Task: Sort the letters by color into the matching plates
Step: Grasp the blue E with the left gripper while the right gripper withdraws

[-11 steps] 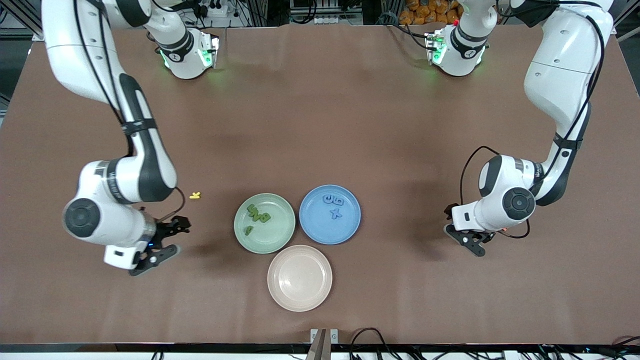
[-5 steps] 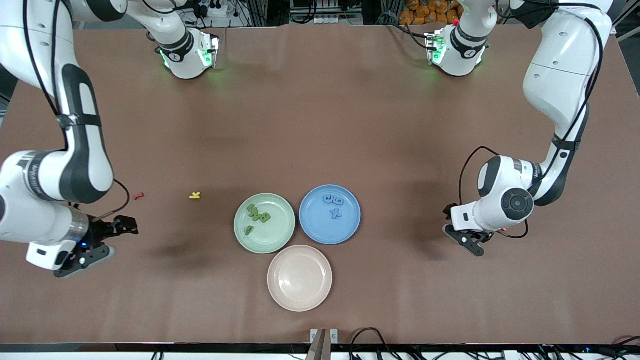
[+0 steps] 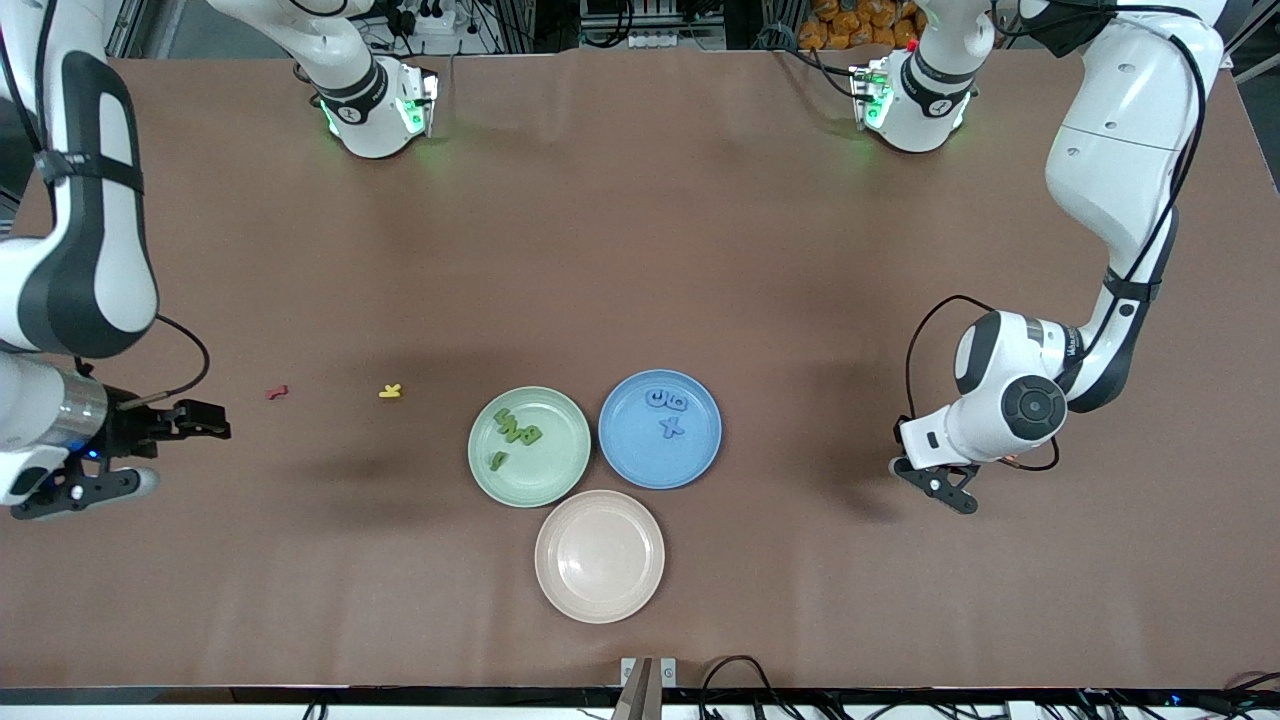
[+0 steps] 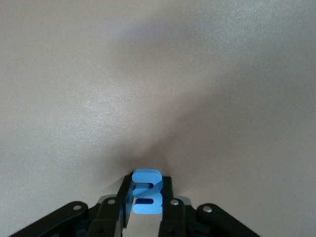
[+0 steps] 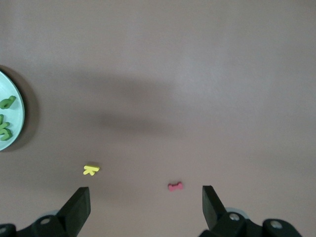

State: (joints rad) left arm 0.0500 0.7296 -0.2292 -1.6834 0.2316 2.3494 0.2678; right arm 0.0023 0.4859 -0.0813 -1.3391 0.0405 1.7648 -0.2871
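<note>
Blue number piece [image 4: 146, 197] is now pinched between the just-closed fingers of the left end effector [image 3: 945, 483], low at the counter [image 3: 640, 250], at 3 o'clock of the blue plate [image 3: 660, 429], its likely destination. Right end effector [image 3: 105, 455] has drawn away, wide open, empty.

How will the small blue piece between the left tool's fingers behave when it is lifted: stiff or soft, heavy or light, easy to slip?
The small thick blue number-shaped piece keeps its shape while pinched in the left tool, so it is probably stiff. It is tiny, so likely very light. Only narrow fingers hold its sides, so it might twist or slip if moved fast.
</note>
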